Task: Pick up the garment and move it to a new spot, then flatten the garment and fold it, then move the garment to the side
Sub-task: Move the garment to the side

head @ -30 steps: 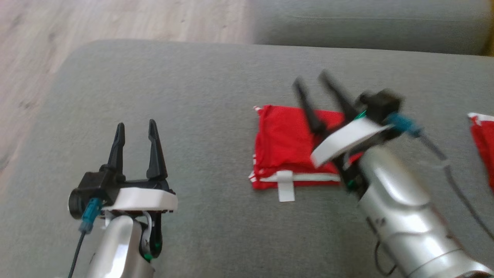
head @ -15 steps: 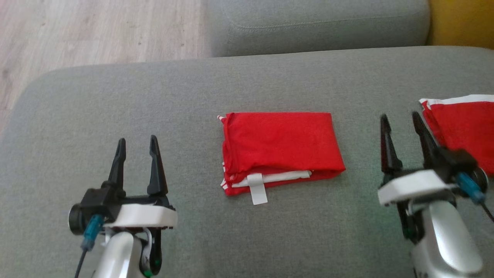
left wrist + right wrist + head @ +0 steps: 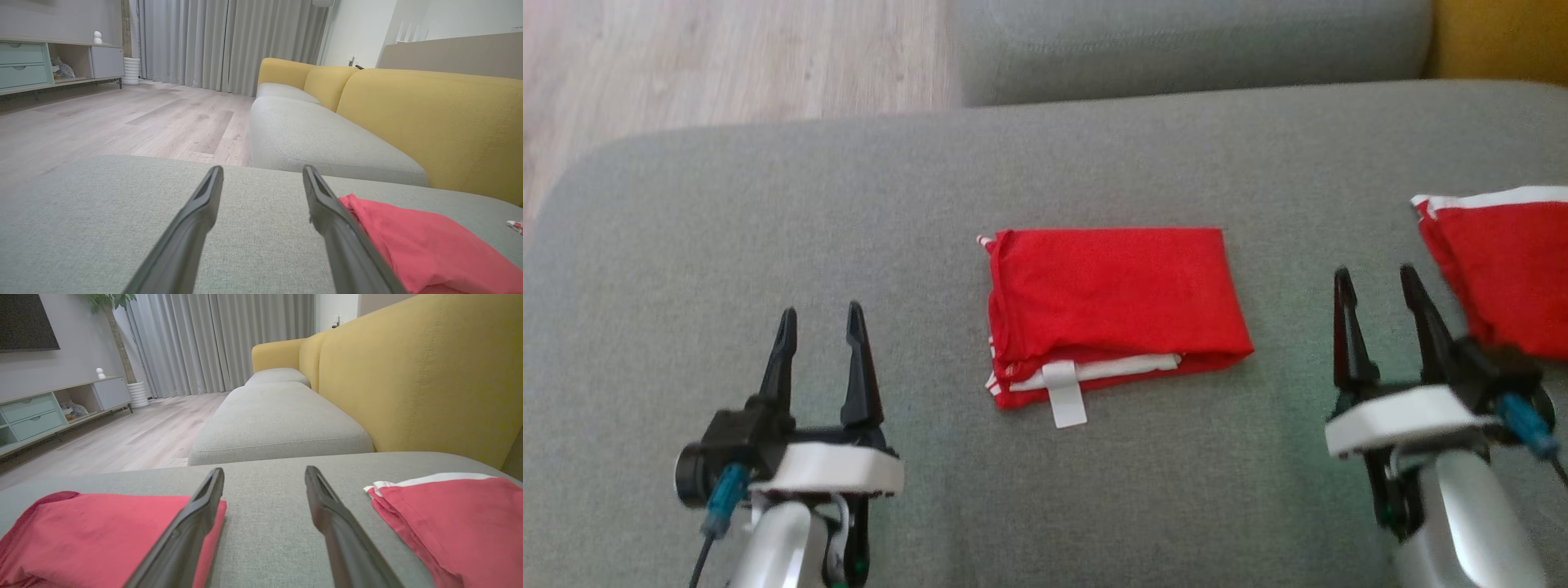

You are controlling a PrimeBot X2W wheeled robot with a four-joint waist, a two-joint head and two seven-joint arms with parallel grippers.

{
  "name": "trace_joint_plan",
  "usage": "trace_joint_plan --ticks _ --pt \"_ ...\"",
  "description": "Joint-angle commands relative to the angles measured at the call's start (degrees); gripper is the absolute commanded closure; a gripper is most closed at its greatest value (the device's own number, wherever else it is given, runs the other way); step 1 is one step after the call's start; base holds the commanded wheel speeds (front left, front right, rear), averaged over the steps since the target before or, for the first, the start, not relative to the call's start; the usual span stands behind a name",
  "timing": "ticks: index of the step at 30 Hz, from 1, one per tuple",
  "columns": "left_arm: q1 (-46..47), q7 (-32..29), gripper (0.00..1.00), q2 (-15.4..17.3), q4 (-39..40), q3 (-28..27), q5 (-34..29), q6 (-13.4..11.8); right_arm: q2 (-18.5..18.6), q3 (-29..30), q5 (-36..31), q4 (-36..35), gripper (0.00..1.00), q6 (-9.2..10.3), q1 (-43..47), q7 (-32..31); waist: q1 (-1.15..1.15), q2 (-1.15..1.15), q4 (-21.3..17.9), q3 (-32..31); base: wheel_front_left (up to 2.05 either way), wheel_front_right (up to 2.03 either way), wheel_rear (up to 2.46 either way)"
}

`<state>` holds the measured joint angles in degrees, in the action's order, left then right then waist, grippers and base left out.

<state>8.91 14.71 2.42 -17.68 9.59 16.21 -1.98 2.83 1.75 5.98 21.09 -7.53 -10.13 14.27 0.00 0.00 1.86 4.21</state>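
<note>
Two claws, released and empty: left claw (image 3: 820,310) near left, right claw (image 3: 1374,272) drawn back off the folded garment (image 3: 1115,298), centred on the cushion (image 3: 768,204). Folding looks finished; shifting aside remains.

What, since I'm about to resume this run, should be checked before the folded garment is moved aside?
1. Red garment folded and lying flat on the grey cushion: ok.
2. Left end effector open and empty: ok.
3. Right end effector open and empty: ok.
4. Both end effectors apart from the red garment: ok.
5. Placement spot at the side: cannot tell; a second red garment lies to the right.
6. Fold holding together when lifted: cannot tell.
</note>
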Motion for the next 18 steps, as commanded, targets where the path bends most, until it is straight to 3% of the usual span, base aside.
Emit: trace_joint_plan --ticks 1,8,12,18 --pt "3.5 0.3 0.0 0.5 1.5 -1.2 -0.1 0.0 0.0 -1.8 0.2 -1.8 0.0 0.04 -3.8 -0.2 0.0 0.0 0.6 1.3 0.0 0.0 0.0" --pt "6.5 0.3 0.0 0.5 0.6 0.2 0.1 0.3 0.0 -3.4 2.3 2.5 0.0 0.04 -9.1 -4.4 0.0 0.0 3.2 5.2 0.0 0.0 0.0" --pt "8.0 0.3 0.0 0.5 0.1 1.3 1.0 0.4 0.0 -4.2 6.4 8.4 0.0 0.04 -11.3 -6.8 0.0 0.0 4.6 7.0 0.0 0.0 0.0" --pt "9.4 0.3 0.0 0.5 -0.2 2.0 1.4 0.1 0.0 -8.0 7.3 17.9 0.0 0.04 -13.9 -9.1 0.0 0.0 6.2 8.8 0.0 0.0 0.0"
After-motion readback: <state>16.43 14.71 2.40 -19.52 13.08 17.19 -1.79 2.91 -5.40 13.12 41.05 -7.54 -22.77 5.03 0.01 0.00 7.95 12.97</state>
